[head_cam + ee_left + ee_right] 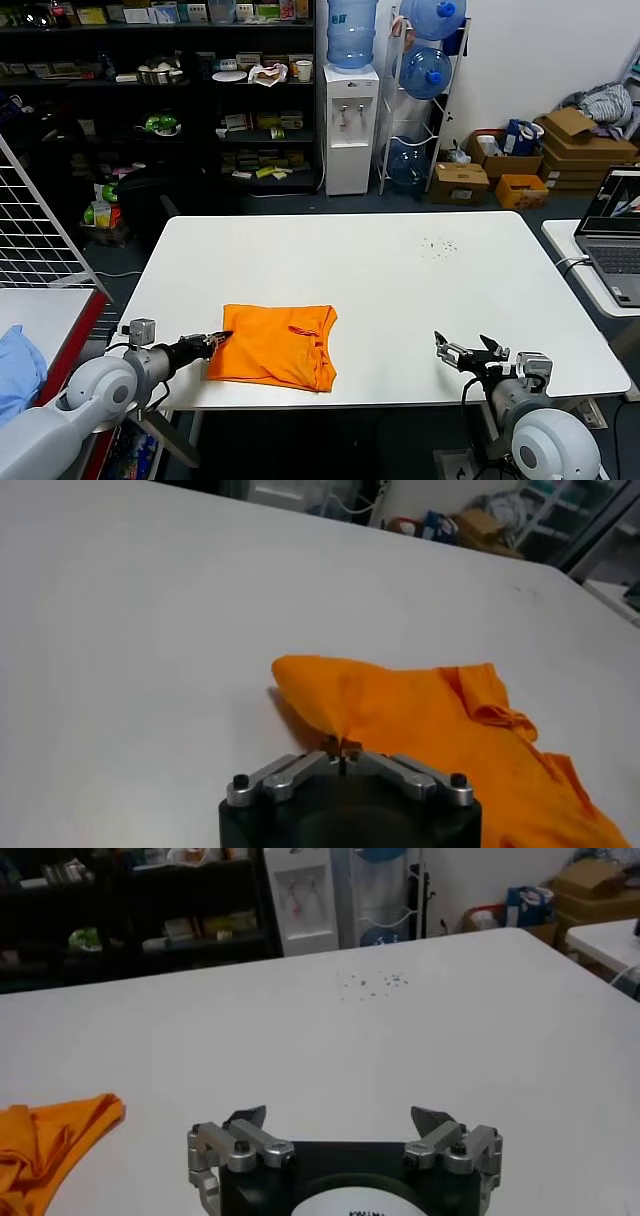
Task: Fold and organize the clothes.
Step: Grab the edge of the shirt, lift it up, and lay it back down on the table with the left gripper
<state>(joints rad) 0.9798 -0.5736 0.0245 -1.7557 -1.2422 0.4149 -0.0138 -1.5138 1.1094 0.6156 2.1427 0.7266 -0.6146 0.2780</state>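
Observation:
The orange T-shirt [275, 346] lies folded into a rough rectangle on the white table [400, 290], near the front left edge, its neck side toward the right. My left gripper [222, 338] is at the shirt's left edge and is shut on a pinch of the orange cloth [345, 735]. The shirt spreads away from the jaws in the left wrist view [450, 740]. My right gripper [462, 352] is open and empty above the table's front right part, well apart from the shirt; its fingertips [245, 1116] stand wide apart. A corner of the shirt shows in the right wrist view [45, 1143].
A light blue cloth [18, 365] lies on a side table at the left. A laptop [618, 235] sits on a table at the right. Small dark specks [438, 246] mark the table's far right part. Shelves, a water dispenser [350, 125] and boxes stand behind.

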